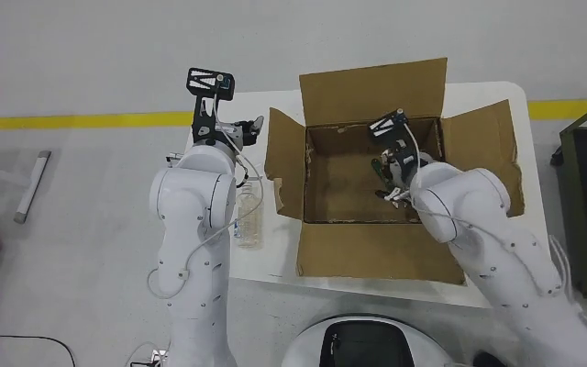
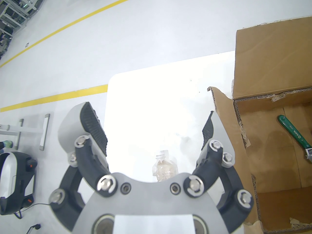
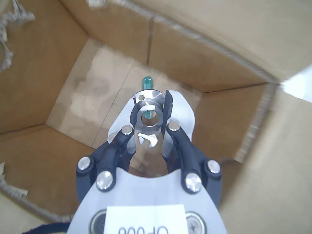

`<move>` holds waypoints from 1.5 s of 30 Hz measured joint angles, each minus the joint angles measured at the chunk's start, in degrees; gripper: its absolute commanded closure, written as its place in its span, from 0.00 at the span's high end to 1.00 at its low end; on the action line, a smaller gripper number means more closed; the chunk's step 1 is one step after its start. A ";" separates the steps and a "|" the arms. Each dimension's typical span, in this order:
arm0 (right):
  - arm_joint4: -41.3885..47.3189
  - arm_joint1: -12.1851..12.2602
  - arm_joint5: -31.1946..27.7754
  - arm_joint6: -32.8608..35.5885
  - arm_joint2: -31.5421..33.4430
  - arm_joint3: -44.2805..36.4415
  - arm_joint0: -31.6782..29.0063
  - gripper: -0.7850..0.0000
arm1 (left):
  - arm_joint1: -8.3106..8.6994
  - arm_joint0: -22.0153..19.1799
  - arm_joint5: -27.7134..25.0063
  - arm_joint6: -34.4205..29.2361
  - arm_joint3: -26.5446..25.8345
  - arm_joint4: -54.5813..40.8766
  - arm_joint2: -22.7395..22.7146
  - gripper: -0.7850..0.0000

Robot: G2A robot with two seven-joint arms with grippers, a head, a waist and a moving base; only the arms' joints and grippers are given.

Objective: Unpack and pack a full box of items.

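An open cardboard box (image 1: 367,252) stands on the white table (image 1: 275,266). My right gripper (image 1: 393,179) is down inside it, shut on a round metal flange (image 3: 149,97) with a hole through its middle. Under the flange a green-handled wrench (image 3: 147,82) lies on the box floor, and the wrench (image 2: 292,132) also shows in my left wrist view. My left gripper (image 2: 148,113) hangs open above the table, left of the box, with nothing between its fingers. A clear plastic bottle (image 1: 248,220) lies on the table beneath the left arm; its neck (image 2: 163,169) shows behind the gripper.
The box flaps (image 1: 284,165) fold outward on all sides and the left one stands close to my left gripper (image 1: 249,128). Bare table lies left of the box. A dark cabinet (image 1: 578,165) stands past the table's right end.
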 measured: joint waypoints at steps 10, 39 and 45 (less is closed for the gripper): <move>-1.99 1.70 -2.22 5.30 17.99 -18.69 -7.10 0.00 | 0.00 0.00 0.00 0.00 0.00 0.00 0.00 1.00; 7.74 0.37 -0.51 -0.55 42.12 -22.77 -49.14 0.00 | 0.00 0.00 0.00 0.00 0.00 0.00 0.00 1.00; 8.96 0.14 -2.82 -8.07 39.32 -18.81 -51.31 0.00 | 0.00 0.00 0.00 0.00 0.00 0.00 0.00 1.00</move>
